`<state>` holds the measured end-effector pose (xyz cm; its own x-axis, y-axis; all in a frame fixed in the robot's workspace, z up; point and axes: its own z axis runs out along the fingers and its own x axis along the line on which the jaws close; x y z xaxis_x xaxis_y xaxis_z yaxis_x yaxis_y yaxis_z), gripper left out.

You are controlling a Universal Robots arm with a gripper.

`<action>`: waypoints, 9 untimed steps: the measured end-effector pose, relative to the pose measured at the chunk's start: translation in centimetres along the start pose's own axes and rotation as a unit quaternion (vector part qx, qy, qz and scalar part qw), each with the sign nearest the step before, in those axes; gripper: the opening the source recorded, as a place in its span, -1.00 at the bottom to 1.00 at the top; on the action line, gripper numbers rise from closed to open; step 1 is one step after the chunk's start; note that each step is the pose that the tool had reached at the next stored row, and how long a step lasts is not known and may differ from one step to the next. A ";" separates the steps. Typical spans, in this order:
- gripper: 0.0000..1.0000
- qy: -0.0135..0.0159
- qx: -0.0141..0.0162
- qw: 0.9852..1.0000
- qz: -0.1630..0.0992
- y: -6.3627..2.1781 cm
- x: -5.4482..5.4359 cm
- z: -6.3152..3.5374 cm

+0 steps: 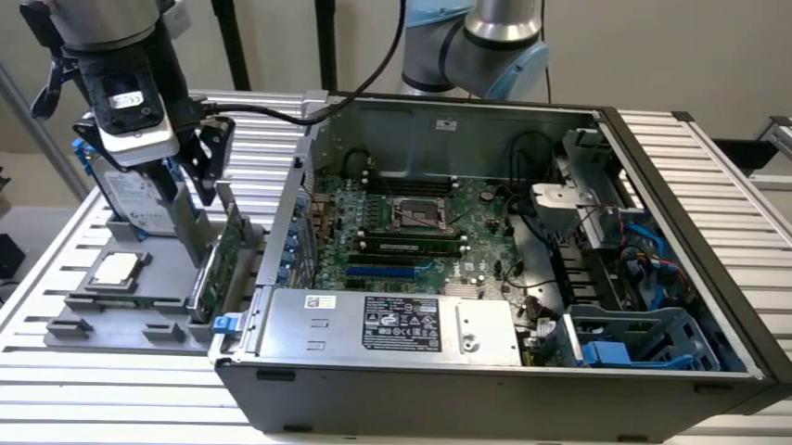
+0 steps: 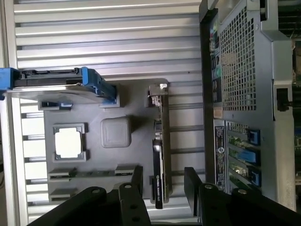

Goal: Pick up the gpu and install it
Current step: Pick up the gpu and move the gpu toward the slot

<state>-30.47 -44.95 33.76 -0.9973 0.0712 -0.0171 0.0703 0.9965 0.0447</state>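
Exterior view: puts the black two-fingered end effector over the grey moulded parts tray on the slatted aluminium table, to the exterior view's left of the open dark-grey computer case. Hangs close over the thin flat gpu with the green circuit-board face. Grips nothing. Finds the gpu standing on its long edge in a slot of the tray, just beside the outer wall of the case, with its silver metal end bracket at the end nearer the silver hard drive with blue rails. Shows a small square silver CPU chip lying flat in its own pocket of the tray, on the far side of the gpu from the case. Inside the case, shows a green motherboard lying flat and a silver power supply box along the near wall.

Wrist view: looks down on the gpu edge-on, as a narrow dark strip. Sets the end effector spread wide, with one black finger on each side of that strip and bare tray in the left gap and mostly slatted table in the right, touching neither face. Cannot tell the height of the fingertips against the card's top edge.
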 end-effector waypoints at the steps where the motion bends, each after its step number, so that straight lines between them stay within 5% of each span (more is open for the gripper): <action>1: 1.00 0.000 0.000 1.000 0.000 -0.01 0.0 0.18; 9: 1.00 0.000 0.000 1.000 0.000 -0.14 0.2 1.64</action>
<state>-30.65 -45.01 32.11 -0.9973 0.0710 -0.0172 0.0702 0.9965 0.0448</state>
